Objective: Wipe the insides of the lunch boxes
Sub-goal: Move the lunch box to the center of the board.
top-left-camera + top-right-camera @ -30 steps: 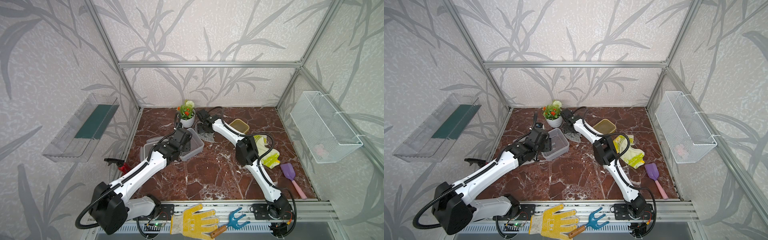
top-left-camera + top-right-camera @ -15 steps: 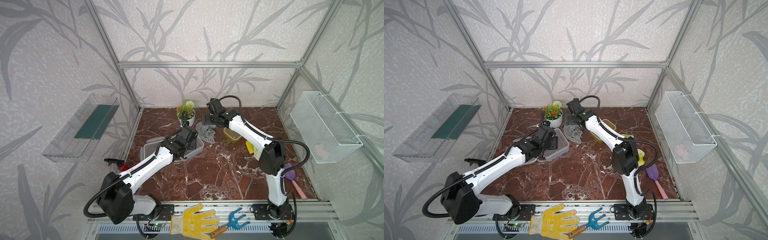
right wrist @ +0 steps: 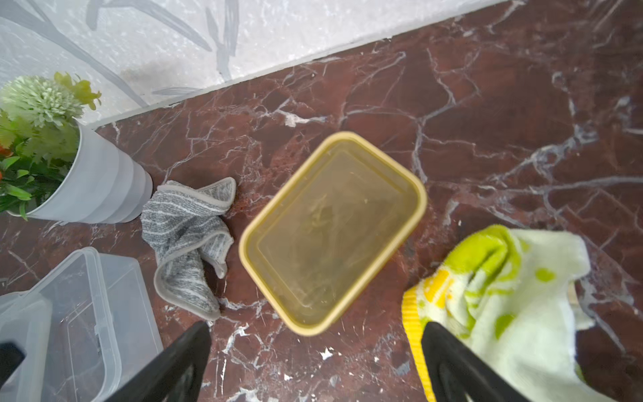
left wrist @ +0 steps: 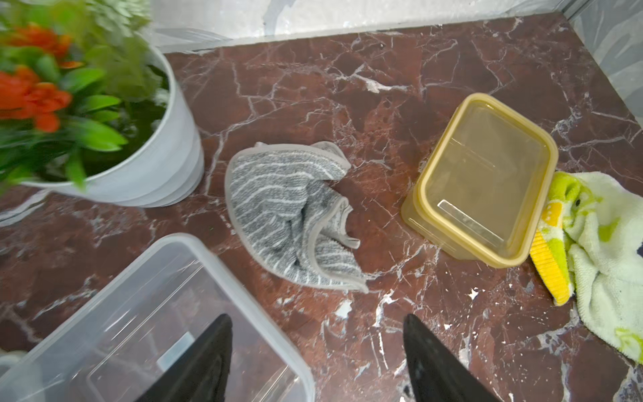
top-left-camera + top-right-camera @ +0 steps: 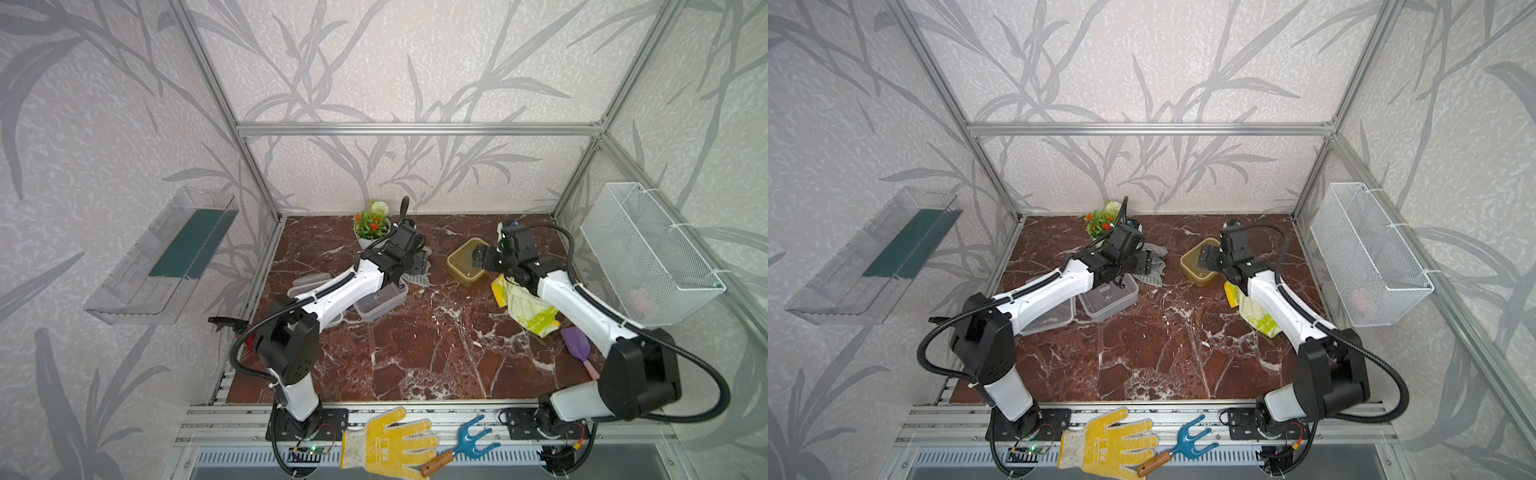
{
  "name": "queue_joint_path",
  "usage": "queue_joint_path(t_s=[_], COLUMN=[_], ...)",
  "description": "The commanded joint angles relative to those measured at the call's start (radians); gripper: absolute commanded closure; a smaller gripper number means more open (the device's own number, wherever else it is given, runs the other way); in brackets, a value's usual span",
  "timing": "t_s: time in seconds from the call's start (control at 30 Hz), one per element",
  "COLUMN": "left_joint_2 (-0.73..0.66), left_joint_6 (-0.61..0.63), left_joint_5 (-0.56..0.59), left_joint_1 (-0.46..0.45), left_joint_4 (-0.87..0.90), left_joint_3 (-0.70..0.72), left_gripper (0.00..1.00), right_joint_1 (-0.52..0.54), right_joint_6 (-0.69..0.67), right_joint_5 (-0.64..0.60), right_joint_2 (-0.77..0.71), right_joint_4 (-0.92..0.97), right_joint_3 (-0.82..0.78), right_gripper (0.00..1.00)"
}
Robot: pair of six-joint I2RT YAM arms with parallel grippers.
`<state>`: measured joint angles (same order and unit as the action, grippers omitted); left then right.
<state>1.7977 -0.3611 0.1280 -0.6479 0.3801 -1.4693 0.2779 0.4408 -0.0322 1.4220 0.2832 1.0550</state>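
left wrist view cuts off the clear lunch box (image 4: pixel 146 313); both arms' fingers (image 4: pixel 208 362) (image 3: pixel 181 362) spread apart, holding nothing.

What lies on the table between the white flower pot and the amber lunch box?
A crumpled grey striped cloth lies between the white flower pot and the amber lunch box, touching neither; the left wrist view shows this best.

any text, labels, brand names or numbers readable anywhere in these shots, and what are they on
Nothing can be read.
Work glove: a small dark mark on the back of the hand, too small and blurred to read.
Amber lunch box: a pale raised strip on its floor, no letters visible.
Clear lunch box: a pale moulded patch on its floor, blurred, no text legible.
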Motion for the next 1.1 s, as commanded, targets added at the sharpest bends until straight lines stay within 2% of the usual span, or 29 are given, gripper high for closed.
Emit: queue_joint_path(t_s=[0.0, 0.1, 0.2, 0.37, 0.7, 0.93, 1.07], left_joint_2=[0.095, 0.176, 0.24, 0.311, 0.46, 0.568, 0.609], left_joint_6=[0.019, 0.027, 0.04, 0.046, 0.047, 0.051, 0.061], left_joint_5=[-0.082, -0.098, -0.089, -0.074, -0.069, -0.166, -0.212], left_joint_1=[-0.006, -0.014, -0.021, -0.027, -0.029, -0.032, -0.048], left_joint_4=[0.005, 0.011, 0.003, 0.004, 0.063, 0.13, 0.159], left_joint_3=[-0.109, -0.195, -0.255, -0.333, -0.549, -0.702, -0.737], left_gripper=[0.24, 0.23, 0.2, 0.19, 0.12, 0.11, 0.11], right_joint_1=[-0.025, -0.079, -0.147, -0.161, -0.165, -0.191, -0.195], right_joint_6=[0.023, 0.061, 0.094, 0.091, 0.138, 0.19, 0.19], right_joint_5=[0.074, 0.112, 0.225, 0.278, 0.319, 0.36, 0.409], right_joint_2=[-0.076, -0.107, -0.101, -0.086, -0.009, 0.082, 0.158], right_joint_4=[-0.093, -0.161, -0.255, -0.331, -0.455, -0.534, -0.543], right_joint_3=[-0.102, -0.199, -0.282, -0.328, -0.351, -0.339, -0.294], right_gripper=[0.05, 0.06, 0.07, 0.07, 0.07, 0.07, 0.19])
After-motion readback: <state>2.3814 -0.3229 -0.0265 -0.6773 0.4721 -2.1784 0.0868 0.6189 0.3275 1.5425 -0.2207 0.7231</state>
